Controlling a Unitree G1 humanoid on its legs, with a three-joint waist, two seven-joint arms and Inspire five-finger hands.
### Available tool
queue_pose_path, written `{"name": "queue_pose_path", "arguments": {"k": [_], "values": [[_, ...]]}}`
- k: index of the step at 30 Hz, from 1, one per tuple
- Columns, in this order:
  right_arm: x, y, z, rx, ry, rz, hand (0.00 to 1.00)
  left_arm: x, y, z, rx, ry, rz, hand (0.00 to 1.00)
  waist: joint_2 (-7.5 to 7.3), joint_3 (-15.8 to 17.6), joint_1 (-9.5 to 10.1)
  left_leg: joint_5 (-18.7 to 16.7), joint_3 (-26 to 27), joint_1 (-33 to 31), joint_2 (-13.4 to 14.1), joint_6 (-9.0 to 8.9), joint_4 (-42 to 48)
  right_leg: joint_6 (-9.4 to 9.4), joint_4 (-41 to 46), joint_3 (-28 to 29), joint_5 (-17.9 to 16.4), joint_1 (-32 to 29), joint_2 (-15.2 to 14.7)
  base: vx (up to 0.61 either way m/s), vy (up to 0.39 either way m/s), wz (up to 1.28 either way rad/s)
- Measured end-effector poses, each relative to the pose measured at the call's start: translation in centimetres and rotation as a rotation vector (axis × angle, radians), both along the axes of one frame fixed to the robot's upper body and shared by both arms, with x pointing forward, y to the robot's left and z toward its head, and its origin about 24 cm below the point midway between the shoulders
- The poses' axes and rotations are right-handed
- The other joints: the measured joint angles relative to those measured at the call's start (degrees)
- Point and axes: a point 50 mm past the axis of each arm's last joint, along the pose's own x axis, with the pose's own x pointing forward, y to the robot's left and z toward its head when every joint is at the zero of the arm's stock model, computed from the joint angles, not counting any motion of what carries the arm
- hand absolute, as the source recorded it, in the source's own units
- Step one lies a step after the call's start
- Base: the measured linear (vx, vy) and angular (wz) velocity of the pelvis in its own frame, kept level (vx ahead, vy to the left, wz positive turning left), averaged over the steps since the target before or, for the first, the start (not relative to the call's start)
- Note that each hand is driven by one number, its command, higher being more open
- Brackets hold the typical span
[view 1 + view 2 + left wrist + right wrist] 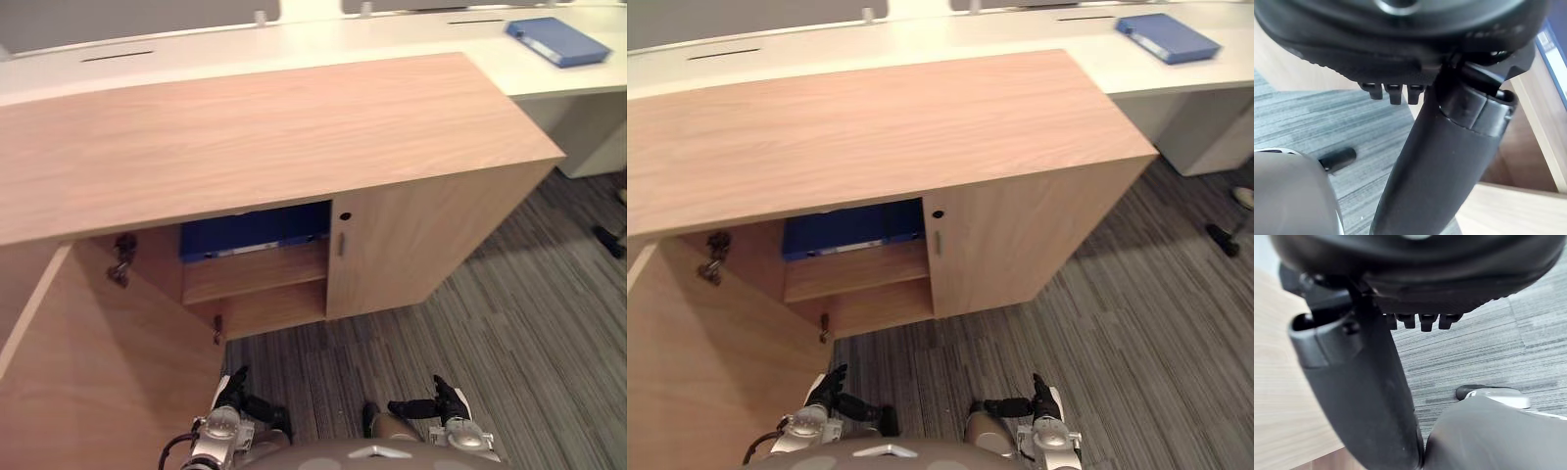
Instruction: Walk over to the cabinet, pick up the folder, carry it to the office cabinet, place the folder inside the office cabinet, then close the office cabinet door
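A blue folder (255,233) lies on the upper shelf inside the wooden office cabinet (265,137). The cabinet's left door (98,362) stands swung wide open toward me, and its right door (421,235) is closed. My left hand (235,392) hangs low by the open door's edge, fingers relaxed and holding nothing; in its wrist view the hand (1440,161) has the folder's blue edge (1555,54) past it. My right hand (443,401) hangs low over the carpet, open and empty, and its wrist view shows the hand (1366,382) beside the wood.
A second blue folder (556,40) lies on the white desk (294,44) behind the cabinet, at the far right. Grey striped carpet (509,343) spreads in front and to the right. A small dark object (607,240) sits on the carpet at the right edge.
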Motion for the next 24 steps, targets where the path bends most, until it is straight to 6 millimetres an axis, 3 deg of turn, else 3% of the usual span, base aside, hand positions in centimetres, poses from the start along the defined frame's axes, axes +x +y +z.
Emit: {"name": "queue_pose_path", "arguments": {"k": [2,5,9,11,12,16,18,19,24], "values": [[-0.1,0.3,-0.1,0.004,0.005,-0.003,1.0,0.0,0.2,0.0,-0.009,-0.005,0.032,1.0,-0.83,0.1,0.59,0.6,-2.4,-0.9,-0.2,-0.87,0.8,-0.31,-0.1,2.5,-2.5,0.5,0.1,-0.03,-0.079,0.79],[0.8,0.9,0.0,0.017,-0.016,0.0,1.0,-0.6,0.3,-0.1,-0.021,-0.001,0.099,1.0,0.06,-0.3,1.11,1.5,-4.8,-2.8,2.1,-2.32,1.4,-1.17,-0.4,-0.3,-2.6,0.1,2.1,-0.04,-0.136,0.37],[1.1,1.7,0.1,0.035,-0.032,-0.013,1.0,-0.5,-0.1,-0.2,-0.051,-0.014,0.168,1.0,0.67,0.2,0.86,3.1,-9.6,-6.3,3.9,-4.34,2.5,-3.65,0.3,-5.6,-3.1,-0.3,4.4,-0.03,-0.134,0.57],[1.0,1.5,0.1,0.034,-0.034,-0.039,1.0,-0.5,-0.5,-0.2,-0.072,-0.022,0.192,1.0,0.72,0.2,0.83,5.6,-8.9,-7.3,4.1,-3.64,1.9,-4.81,0.8,-8.6,-3.7,-0.2,4.3,-0.03,-0.1,0.85],[0.9,1.5,0.1,0.039,-0.036,-0.071,1.0,-0.3,-0.8,-0.1,-0.081,-0.031,0.195,1.0,0.74,0.2,0.77,8.7,-7.4,-7.1,4.0,-3.16,-0.9,-5.8,0.4,-10.9,-3.6,-0.2,3.6,-0.06,-0.044,0.96],[0.8,1.5,0.0,0.051,-0.041,-0.121,1.0,0.0,-0.4,0.1,-0.086,-0.05,0.239,1.0,-0.46,1.2,0.76,-1.0,0.3,-7.7,2.1,-1.42,10.8,-6.55,-0.3,-15.9,-3.3,1.5,0.6,0.0,-0.007,0.68],[0.6,1.1,0.0,0.042,-0.039,-0.133,1.0,-0.4,-0.8,-0.1,-0.098,-0.041,0.249,1.0,0.27,0.8,0.66,-4.1,1.5,-4.3,0.6,-0.94,10.1,-5.84,-1.2,-17.2,-3.0,2.6,-0.7,0.04,0.088,0.37],[0.5,1.0,0.0,0.043,-0.033,-0.134,1.0,-0.6,-1.0,-0.2,-0.103,-0.034,0.254,1.0,0.84,0.5,0.68,-3.7,1.5,-3.1,0.4,0.23,7.5,-5.3,-1.7,-17.5,-2.7,3.0,-0.6,0.04,0.127,0.21],[0.3,2.5,-0.3,0.087,-0.028,-0.134,1.0,-1.8,0.0,-0.4,-0.09,-0.016,0.312,1.0,-0.47,-0.2,0.84,-1.0,0.8,0.8,-1.4,1.81,1.9,-3.17,-6.6,-17.7,-0.5,6.9,-1.3,0.0,0.082,0.08]]}}
